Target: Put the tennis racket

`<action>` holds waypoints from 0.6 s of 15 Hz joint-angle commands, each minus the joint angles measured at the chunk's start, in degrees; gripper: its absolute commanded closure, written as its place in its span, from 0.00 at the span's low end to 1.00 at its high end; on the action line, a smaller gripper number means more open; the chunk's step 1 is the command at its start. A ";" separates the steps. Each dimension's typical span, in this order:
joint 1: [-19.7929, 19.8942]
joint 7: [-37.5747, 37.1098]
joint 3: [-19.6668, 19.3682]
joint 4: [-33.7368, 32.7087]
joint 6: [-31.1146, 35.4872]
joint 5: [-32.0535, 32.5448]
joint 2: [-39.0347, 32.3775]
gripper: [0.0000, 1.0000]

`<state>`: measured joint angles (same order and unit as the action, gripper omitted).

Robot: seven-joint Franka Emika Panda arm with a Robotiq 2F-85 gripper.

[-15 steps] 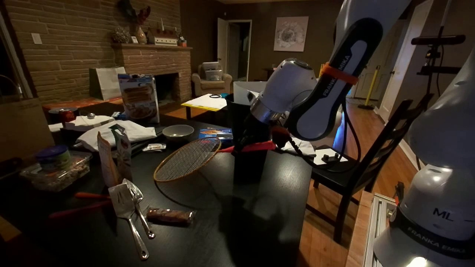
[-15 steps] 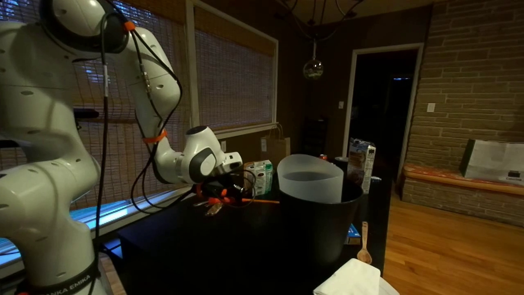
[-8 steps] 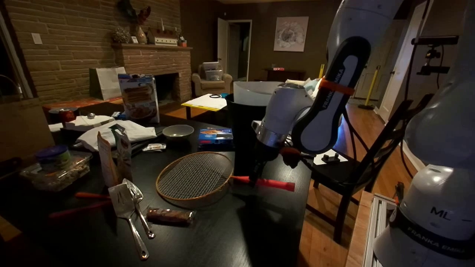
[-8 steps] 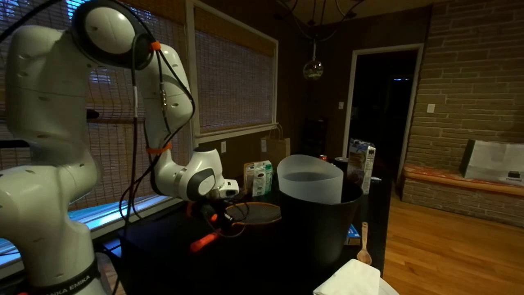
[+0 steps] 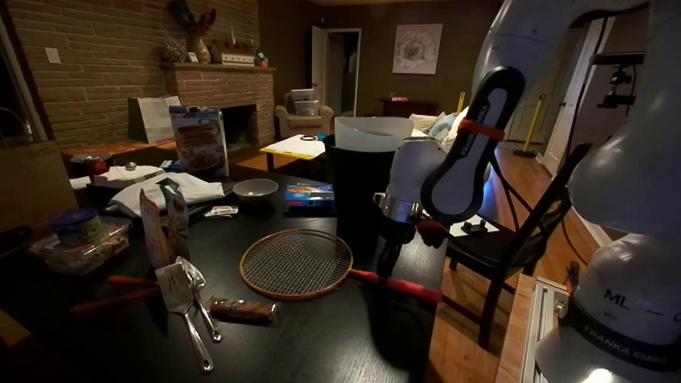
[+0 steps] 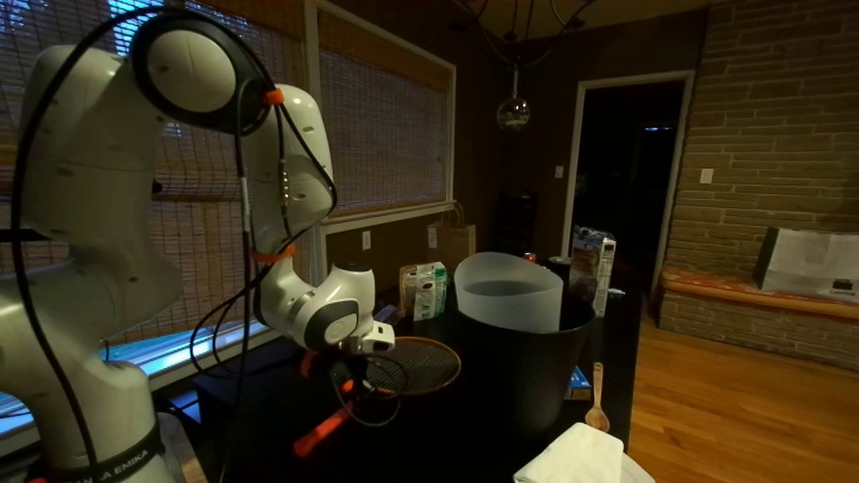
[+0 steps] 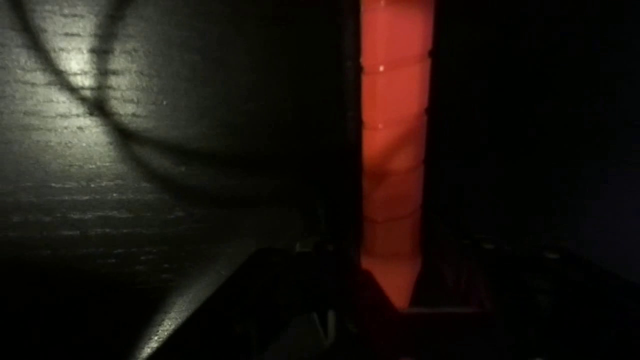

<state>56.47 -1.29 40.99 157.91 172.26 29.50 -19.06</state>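
Note:
The tennis racket [image 5: 297, 264] has a thin reddish-brown hoop, pale mesh strings and a red handle. It lies about level, at or just above the black table; I cannot tell if all of it touches. In an exterior view its hoop [image 6: 426, 365] shows beside the black bin, with the red handle pointing toward the arm's base. My gripper [image 5: 385, 275] points down and is opening around the handle near its hoop end. In the wrist view the red handle [image 7: 395, 115] runs between the dark fingers [image 7: 392, 292], whose tips are hard to see.
A black bin [image 5: 355, 186] with a pale liner stands right beside the racket and arm, also in an exterior view [image 6: 527, 382]. Metal spatulas [image 5: 175, 287], a wrapped bar [image 5: 245, 310], a blue box [image 5: 308, 196] and a bowl [image 5: 255, 189] are on the table. A chair [image 5: 500, 255] stands beyond the edge.
My gripper has come down with the racket and shifted toward the arm's base. The racket was raised and tilted; now it is about level at the table.

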 commanded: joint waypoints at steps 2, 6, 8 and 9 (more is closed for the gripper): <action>7.00 1.34 8.20 -0.03 -3.63 -1.54 1.83 0.16; 9.82 0.68 13.16 -0.09 -6.12 -1.53 2.27 0.00; 10.21 0.46 14.33 -0.20 -7.50 -1.52 2.31 0.00; 10.37 0.19 14.65 -0.33 -8.31 -1.58 2.30 0.00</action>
<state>65.73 -1.06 53.52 157.80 166.80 29.37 -18.20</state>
